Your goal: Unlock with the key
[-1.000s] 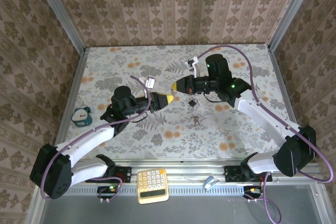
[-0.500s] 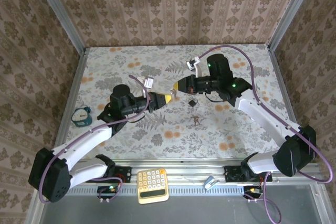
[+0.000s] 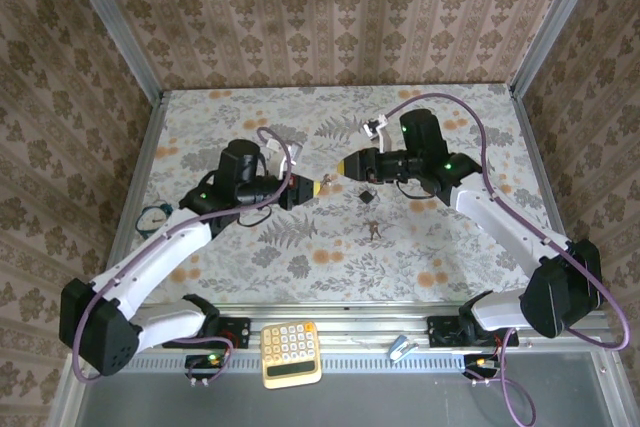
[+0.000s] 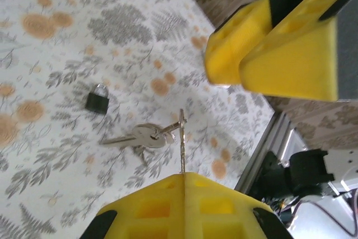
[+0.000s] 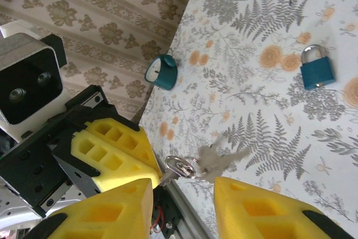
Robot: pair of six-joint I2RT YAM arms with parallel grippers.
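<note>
Across the top view spreads the table (image 3: 450,247), covered in a cloth of ferns and orange blooms, with patterned walls behind it. From the lower left corner the left arm (image 3: 160,252) slants up toward the centre. The right arm (image 3: 500,217) comes from the lower right and bends back to meet it. On the metal rail at the bottom edge, between the two bases, lies a yellow calculator (image 3: 291,353).

Just above the middle of that view the two yellow grippers point at each other, tips close but apart. The left gripper (image 3: 310,186) has its fingers pressed flat together. The right gripper (image 5: 183,186) has its fingers spread, with a bare gap between them at the bottom of the right wrist view.

A teal mug (image 5: 162,71) stands upright by the wall, upper left of centre in that view. The blue padlock (image 5: 317,68) lies flat on the cloth at the upper right, well apart from both grippers.

At the lower centre of the left wrist view, the key (image 4: 182,149) stands edge-on, its thin blade pinched in the seam of the left fingers (image 4: 224,205). It is held up off the cloth. A key ring (image 4: 146,136) with other silver keys hangs from its top, to the left.
</note>
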